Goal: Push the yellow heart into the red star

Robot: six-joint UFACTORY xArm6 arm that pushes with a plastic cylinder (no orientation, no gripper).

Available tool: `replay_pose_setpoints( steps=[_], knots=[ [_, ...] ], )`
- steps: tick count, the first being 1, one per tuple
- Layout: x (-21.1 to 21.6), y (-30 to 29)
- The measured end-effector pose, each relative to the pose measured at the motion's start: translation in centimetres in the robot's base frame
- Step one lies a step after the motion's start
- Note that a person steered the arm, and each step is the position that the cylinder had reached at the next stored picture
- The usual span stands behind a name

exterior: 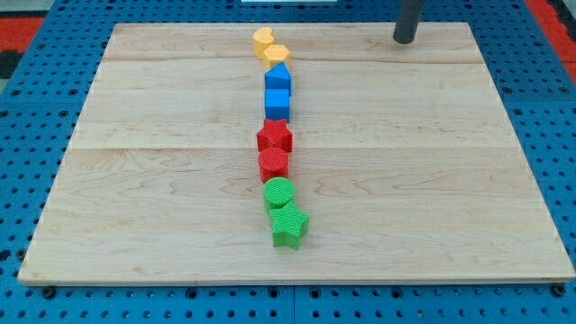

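Wooden board (432, 180) on a blue pegboard (27, 297), with eight blocks in a near-touching column down the middle: yellow heart (262, 39) topmost, then yellow hexagon (276, 54), two blue blocks (278, 91), red star (275, 136), red cylinder, green cylinder (279, 192), green star (289, 225). My tip (404, 40) at the view's top right, well apart from every block.

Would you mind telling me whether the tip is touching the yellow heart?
Apart. The camera view shows my tip far toward the view's right of the yellow heart, with bare board between.
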State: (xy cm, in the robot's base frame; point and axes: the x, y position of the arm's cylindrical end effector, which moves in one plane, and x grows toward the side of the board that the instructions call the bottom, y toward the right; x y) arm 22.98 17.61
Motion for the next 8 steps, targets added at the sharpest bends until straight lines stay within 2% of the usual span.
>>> replay_pose_setpoints(
  steps=[1,2,3,6,8],
  knots=[
    [1.3,0.1],
    [9.3,4.9],
    [9.8,4.6],
    [1.4,-7.9],
    [-0.3,-19.2]
  ],
)
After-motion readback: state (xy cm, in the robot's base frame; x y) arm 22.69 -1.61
